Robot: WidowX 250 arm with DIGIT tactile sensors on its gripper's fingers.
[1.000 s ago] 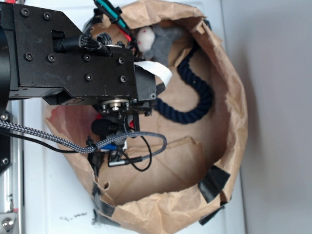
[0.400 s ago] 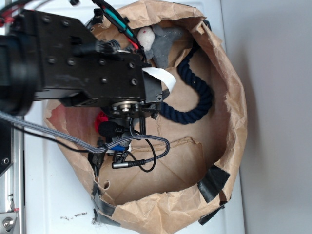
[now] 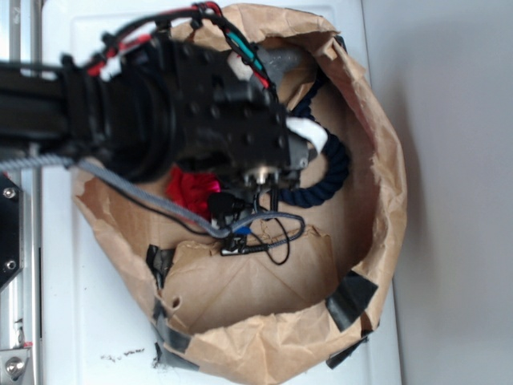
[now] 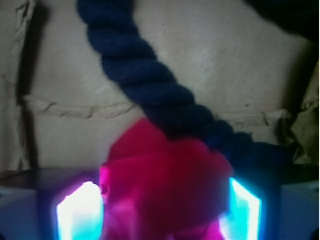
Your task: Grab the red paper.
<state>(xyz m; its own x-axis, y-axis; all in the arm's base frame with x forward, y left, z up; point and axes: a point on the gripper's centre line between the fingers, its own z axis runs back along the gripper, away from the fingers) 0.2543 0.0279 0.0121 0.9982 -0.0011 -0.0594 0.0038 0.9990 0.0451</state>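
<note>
The fingers [image 4: 80,212] glow on either side of the red paper [image 4: 165,185], which fills the gap between them; whether they pinch it I cannot tell. Since a second ago the gripper [image 3: 240,210] has swung rightward across the brown paper bag [image 3: 385,184], uncovering more red. Inside the bag lie the paper and a navy rope [image 3: 333,164], touching.

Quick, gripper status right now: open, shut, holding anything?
Gripper: the red paper sits between its lit fingers; whether they are clamped cannot be told.
</note>
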